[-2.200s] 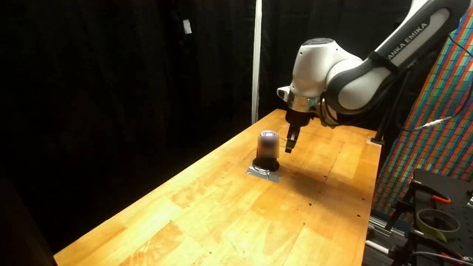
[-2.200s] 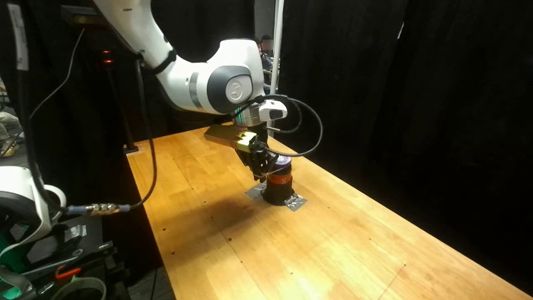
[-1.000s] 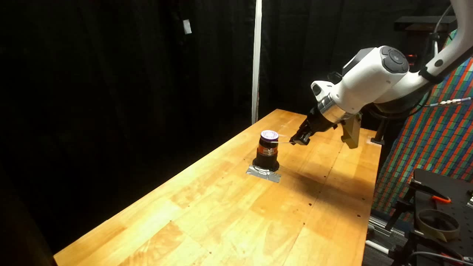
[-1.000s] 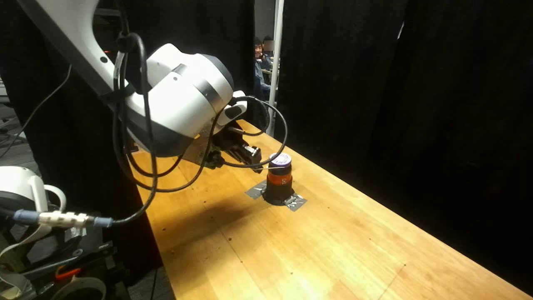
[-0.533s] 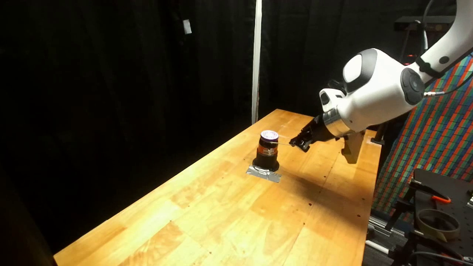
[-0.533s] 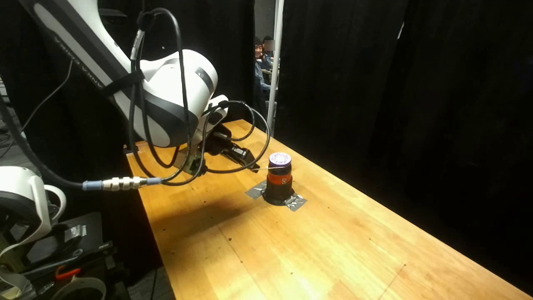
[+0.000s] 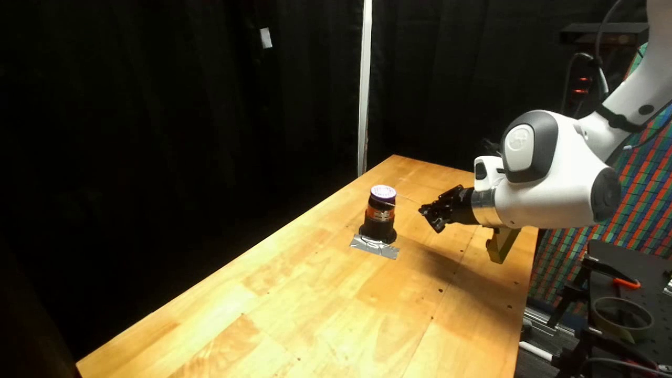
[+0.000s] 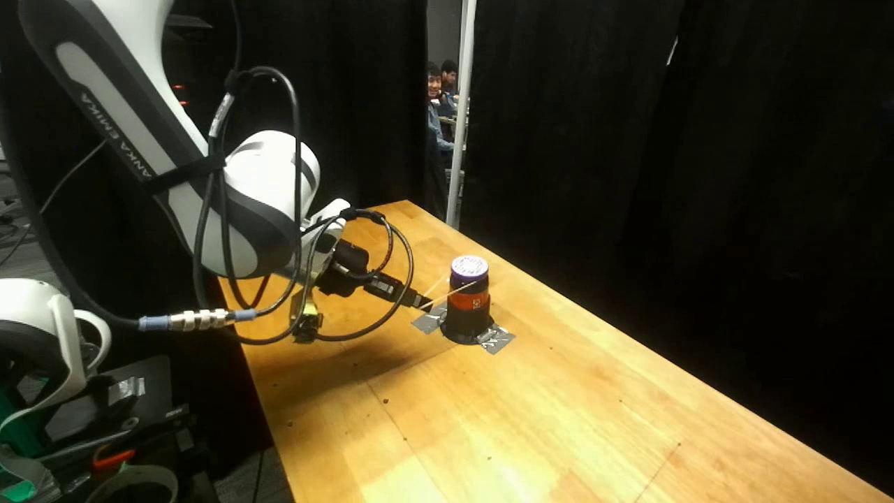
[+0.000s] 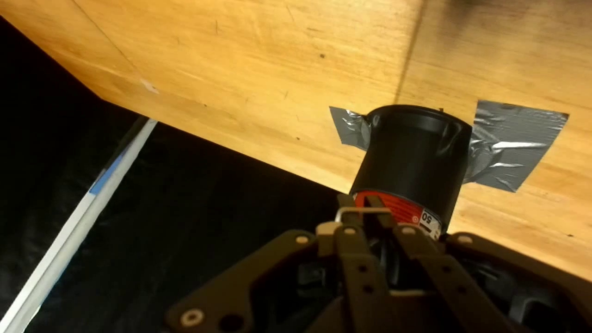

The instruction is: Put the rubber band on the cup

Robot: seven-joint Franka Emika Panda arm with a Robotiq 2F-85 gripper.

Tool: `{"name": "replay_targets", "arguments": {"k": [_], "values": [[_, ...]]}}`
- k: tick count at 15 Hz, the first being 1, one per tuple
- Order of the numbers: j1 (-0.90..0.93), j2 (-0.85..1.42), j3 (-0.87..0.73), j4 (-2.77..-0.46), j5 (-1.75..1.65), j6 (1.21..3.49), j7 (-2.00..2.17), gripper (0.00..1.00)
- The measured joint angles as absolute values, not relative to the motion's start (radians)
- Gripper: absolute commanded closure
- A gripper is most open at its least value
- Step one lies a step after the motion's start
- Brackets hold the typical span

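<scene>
The cup (image 7: 380, 215) stands upright with a white-and-purple top, dark body and orange band. It also shows in an exterior view (image 8: 468, 300). In the wrist view its black lower part (image 9: 411, 157) shows, with a red label. My gripper (image 8: 426, 306) is tilted near horizontal, low beside the cup and apart from it; it also shows in an exterior view (image 7: 429, 219). In the wrist view the gripper (image 9: 360, 203) has a narrow gap between its fingertips. The rubber band (image 8: 450, 295) runs from the cup's upper part down to the fingers. It crosses over both fingertips (image 9: 365, 210).
Silver tape (image 7: 374, 247) fixes the cup's base to the wooden table (image 7: 315, 315). A loop of black cable (image 8: 412, 262) hangs by the wrist. A side table holds a tape roll (image 7: 622, 317). Black curtains (image 7: 184, 131) stand behind the table. People sit in the background (image 8: 438, 105).
My gripper has gone from pointing down beside the cup to tilted back and farther away. The band's strands now slope down from the cup to the fingers. The cup has not moved.
</scene>
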State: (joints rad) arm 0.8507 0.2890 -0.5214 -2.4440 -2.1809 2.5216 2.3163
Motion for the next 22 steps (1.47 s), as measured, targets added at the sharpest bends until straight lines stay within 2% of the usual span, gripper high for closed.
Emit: {"name": "replay_targets", "arguments": {"k": [5, 9, 14, 22], "values": [[0.552, 0.29, -0.122, -2.482, -2.2, 2.231, 2.393, 0.87], [0.384, 0.29, 0.08, -2.511, -2.218, 2.058, 2.43, 0.88], [0.299, 0.297, 0.185, -2.539, -2.218, 1.938, 2.466, 0.89], [0.27, 0.313, 0.234, -2.551, -2.229, 1.842, 2.483, 0.89]]}}
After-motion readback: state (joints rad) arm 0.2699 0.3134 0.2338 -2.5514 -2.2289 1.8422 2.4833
